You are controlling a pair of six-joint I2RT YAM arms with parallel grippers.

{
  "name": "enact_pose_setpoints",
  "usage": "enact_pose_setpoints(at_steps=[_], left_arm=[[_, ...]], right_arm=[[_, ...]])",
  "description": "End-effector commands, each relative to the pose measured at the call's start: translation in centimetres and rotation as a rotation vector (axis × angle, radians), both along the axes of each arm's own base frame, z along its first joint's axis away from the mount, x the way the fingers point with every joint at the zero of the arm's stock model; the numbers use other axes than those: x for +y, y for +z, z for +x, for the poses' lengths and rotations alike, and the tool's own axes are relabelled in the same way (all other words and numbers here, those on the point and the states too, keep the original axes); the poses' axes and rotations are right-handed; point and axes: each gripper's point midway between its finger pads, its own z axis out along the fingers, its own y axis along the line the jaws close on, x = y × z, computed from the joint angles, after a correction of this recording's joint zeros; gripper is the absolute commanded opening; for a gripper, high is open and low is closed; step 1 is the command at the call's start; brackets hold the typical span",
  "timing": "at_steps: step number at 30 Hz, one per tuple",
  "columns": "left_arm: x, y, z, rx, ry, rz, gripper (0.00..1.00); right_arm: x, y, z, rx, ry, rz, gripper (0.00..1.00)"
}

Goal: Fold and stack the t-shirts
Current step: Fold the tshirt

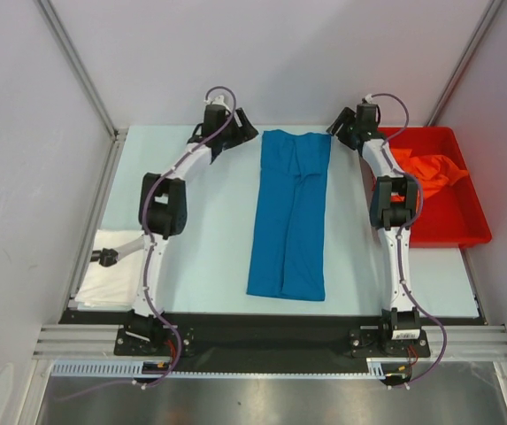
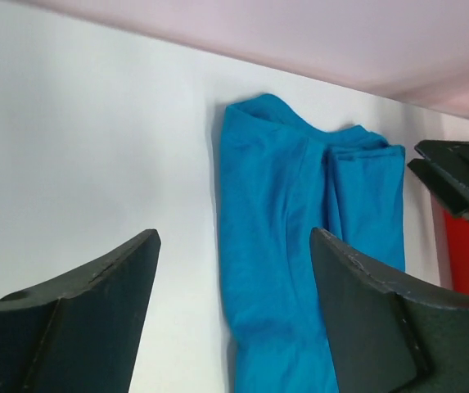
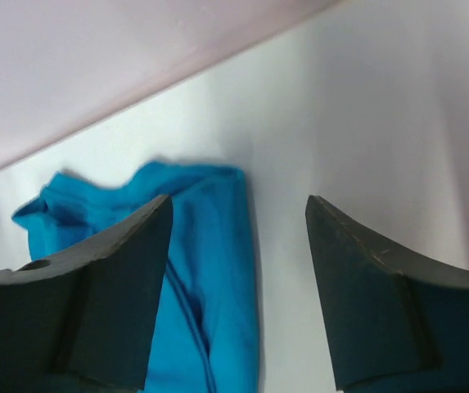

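Three shirts lie within reach. Nearest, at the near left corner of the table (image 1: 209,274), a white shirt (image 1: 116,276) lies flat against the left edge, partly behind the left arm. In the middle, the blue shirt (image 1: 290,212) is folded into a long narrow strip. It runs from just short of the near edge almost to the far edge, with bare table open along both long sides. Past the right arm, a red bin (image 1: 470,232) sits along the right edge, and the orange shirt (image 1: 430,171) is crumpled in its far half. At the far end, the left gripper (image 1: 239,129) hangs just beside the strip's far left corner. The right gripper (image 1: 345,129) hangs just beside its far right corner. Both have their jaws spread apart with nothing between them.
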Motion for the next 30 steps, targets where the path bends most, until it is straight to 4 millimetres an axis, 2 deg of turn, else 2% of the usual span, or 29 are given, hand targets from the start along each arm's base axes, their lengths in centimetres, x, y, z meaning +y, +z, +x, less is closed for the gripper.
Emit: enact_pose_setpoints(at_steps=[1, 2, 3, 4, 5, 6, 7, 8, 9, 10, 11, 12, 13, 14, 16, 17, 18, 19, 20, 21, 22, 23, 24, 25, 26, 27, 28, 29, 30], left_arm=[[3.0, 6.5, -2.2, -0.068, -0.026, 0.178, 0.80], [3.0, 8.0, -3.6, -0.066, -0.060, 0.185, 0.79], [3.0, 8.0, -4.6, -0.054, -0.083, 0.188, 0.79], [3.1, 6.2, -6.5, -0.001, -0.115, 0.197, 0.77], [3.0, 8.1, -7.9, -0.025, -0.136, 0.186, 0.76], [2.5, 8.3, -9.5, -0.018, -0.180, 0.168, 0.75], [2.8, 5.3, -12.2, 0.058, -0.207, 0.176, 0.74], [2.7, 7.3, -14.1, 0.035, -0.231, 0.179, 0.73], [2.9, 4.8, -16.9, 0.110, -0.259, 0.192, 0.73], [3.0, 4.5, -18.6, 0.132, -0.274, 0.201, 0.73], [2.8, 4.3, -20.6, 0.158, -0.295, 0.210, 0.72], [3.0, 3.7, -23.5, 0.201, -0.317, 0.200, 0.73], [2.7, 3.6, -25.2, 0.222, -0.342, 0.186, 0.72], [2.2, 2.9, -27.5, 0.269, -0.376, 0.181, 0.72], [2.1, 1.5, -31.9, 0.342, -0.416, 0.183, 0.72], [1.6, 0.8, -34.1, 0.382, -0.442, 0.190, 0.72], [2.2, 0.1, -36.4, 0.413, -0.444, 0.194, 0.71], [2.2, -0.2, -37.7, 0.433, -0.447, 0.182, 0.72], [1.8, -0.1, -38.9, 0.448, -0.445, 0.139, 0.71], [2.3, -1.5, -40.9, 0.497, -0.437, 0.119, 0.71], [1.8, -0.1, -41.4, 0.461, -0.431, 0.051, 0.71], [1.8, -0.2, -42.1, 0.465, -0.431, 0.029, 0.70], [2.3, -1.2, -43.2, 0.488, -0.424, 0.028, 0.70], [2.5, -1.1, -43.5, 0.483, -0.417, 0.027, 0.70], [2.7, -1.1, -43.7, 0.481, -0.406, 0.029, 0.69], [2.9, -1.7, -44.4, 0.499, -0.408, 0.032, 0.68], [2.8, -1.7, -44.4, 0.494, -0.412, 0.024, 0.68], [2.7, -2.0, -44.7, 0.502, -0.422, 0.013, 0.67], [2.7, -2.3, -44.9, 0.511, -0.427, 0.009, 0.66]], right_arm=[[-1.3, 8.0, -2.7, 0.010, 0.022, -0.083, 0.72], [-1.1, 7.9, -4.1, 0.059, 0.042, -0.087, 0.73], [-0.7, 9.9, -5.6, 0.063, 0.058, -0.093, 0.75], [0.0, 10.1, -6.9, 0.084, 0.092, -0.112, 0.76], [0.5, 10.2, -8.5, 0.124, 0.110, -0.122, 0.76], [0.7, 13.5, -10.0, 0.097, 0.115, -0.132, 0.77], [1.6, 11.9, -12.0, 0.167, 0.135, -0.139, 0.77], [2.0, 12.2, -13.9, 0.205, 0.143, -0.144, 0.77], [2.3, 14.7, -15.9, 0.187, 0.145, -0.151, 0.77], [2.6, 13.1, -18.5, 0.253, 0.154, -0.159, 0.77], [3.6, 12.5, -20.5, 0.286, 0.170, -0.157, 0.78], [4.3, 12.5, -22.2, 0.298, 0.181, -0.155, 0.78], [4.4, 11.8, -25.9, 0.336, 0.194, -0.154, 0.78], [6.1, 11.5, -27.7, 0.332, 0.230, -0.146, 0.77], [7.3, 12.1, -31.8, 0.307, 0.277, -0.135, 0.76], [7.7, 9.2, -35.1, 0.380, 0.305, -0.144, 0.75], [8.7, 8.0, -37.6, 0.413, 0.332, -0.138, 0.74], [9.3, 7.1, -39.5, 0.433, 0.360, -0.121, 0.74], [9.0, 5.7, -42.6, 0.456, 0.373, -0.110, 0.72], [9.5, 5.2, -44.3, 0.476, 0.378, -0.082, 0.70], [9.6, 6.1, -45.6, 0.436, 0.386, -0.053, 0.69], [9.1, 3.8, -48.0, 0.496, 0.383, -0.044, 0.64], [9.1, 3.7, -49.1, 0.499, 0.375, -0.018, 0.61], [8.9, 3.2, -50.1, 0.511, 0.370, -0.003, 0.58], [8.8, 3.9, -50.9, 0.475, 0.373, 0.015, 0.55], [8.3, 2.4, -52.3, 0.512, 0.365, 0.019, 0.53], [8.3, 2.2, -52.9, 0.517, 0.354, 0.039, 0.51], [8.2, 2.0, -53.3, 0.509, 0.353, 0.048, 0.45], [7.8, 1.1, -54.2, 0.523, 0.347, 0.058, 0.43]])
